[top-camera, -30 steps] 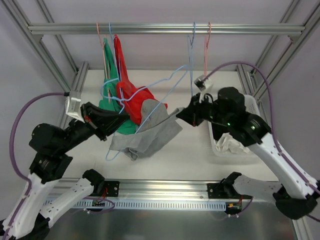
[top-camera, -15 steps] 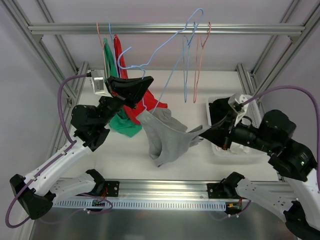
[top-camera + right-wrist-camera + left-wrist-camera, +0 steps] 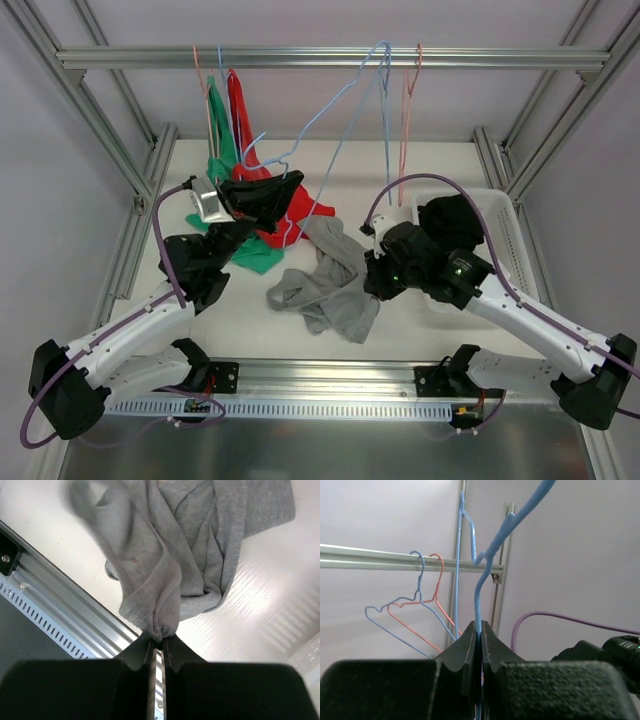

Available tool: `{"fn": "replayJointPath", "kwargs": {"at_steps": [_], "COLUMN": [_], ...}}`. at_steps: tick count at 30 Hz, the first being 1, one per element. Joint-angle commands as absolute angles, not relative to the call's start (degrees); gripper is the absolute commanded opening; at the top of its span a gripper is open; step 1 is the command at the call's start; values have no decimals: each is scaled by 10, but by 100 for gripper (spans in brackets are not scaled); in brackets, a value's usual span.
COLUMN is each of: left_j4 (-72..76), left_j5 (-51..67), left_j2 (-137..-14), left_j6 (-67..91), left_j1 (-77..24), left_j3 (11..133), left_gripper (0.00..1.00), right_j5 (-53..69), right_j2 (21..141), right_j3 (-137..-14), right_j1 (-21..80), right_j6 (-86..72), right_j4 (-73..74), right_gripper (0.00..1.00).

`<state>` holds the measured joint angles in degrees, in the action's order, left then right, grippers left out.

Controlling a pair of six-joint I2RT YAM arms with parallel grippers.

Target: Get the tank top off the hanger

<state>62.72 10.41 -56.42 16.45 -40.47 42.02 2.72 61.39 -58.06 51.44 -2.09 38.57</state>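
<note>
The grey tank top lies crumpled on the white table, clear of the light blue wire hanger. My left gripper is shut on the hanger's wire and holds it up in the air, its hook near the top rail. In the left wrist view the blue wire runs up from between the closed jaws of the left gripper. My right gripper is low over the table, shut on a bunched edge of the tank top. The right wrist view shows the grey cloth pinched at the right gripper's tips.
A red garment and a green garment hang from the top rail at the left. An orange hanger hangs right of the rail's middle. A white basket stands at the right. The metal front rail runs just below the held cloth.
The tank top, stretched between hanger and right gripper before, has come off the hanger and dropped onto the table. My right gripper moved down with it. The left gripper moved sideways with the hanger.
</note>
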Motion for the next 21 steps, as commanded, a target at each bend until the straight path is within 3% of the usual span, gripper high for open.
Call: {"fn": "replayJointPath", "kwargs": {"at_steps": [1, 4, 6, 7, 8, 9, 10, 15, 21], "left_j4": [666, 557, 456, 373, 334, 296, 216, 7, -56], "left_j5": [63, -8, -87, -96, -101, -100, -98, -152, -150], "left_j2": [-519, -477, -445, -440, -436, -435, -438, -470, -552], "left_j6": [102, 121, 148, 155, 159, 164, 168, 228, 202], "left_j1": [-414, -416, -415, -415, -415, -416, -416, -424, -426], "left_j3": [401, 387, 403, 410, 417, 437, 454, 537, 622], "left_gripper": [0, 0, 0, 0, 0, 0, 0, 0, 0], "right_j5": [-33, -8, 28, 51, 52, 42, 17, -31, -59], "right_j2": [559, 557, 562, 566, 579, 586, 591, 540, 433], "right_j3": [-586, -578, -565, -557, -559, -565, -579, -620, -650], "right_j1": [518, 519, 520, 522, 522, 522, 521, 521, 521], "right_j6": [-45, -47, -51, -53, -54, -54, -54, -40, -27], "right_j4": [366, 357, 310, 294, 279, 279, 284, 318, 350], "right_gripper": [0, 0, 13, 24, 75, 93, 99, 99, 99]}}
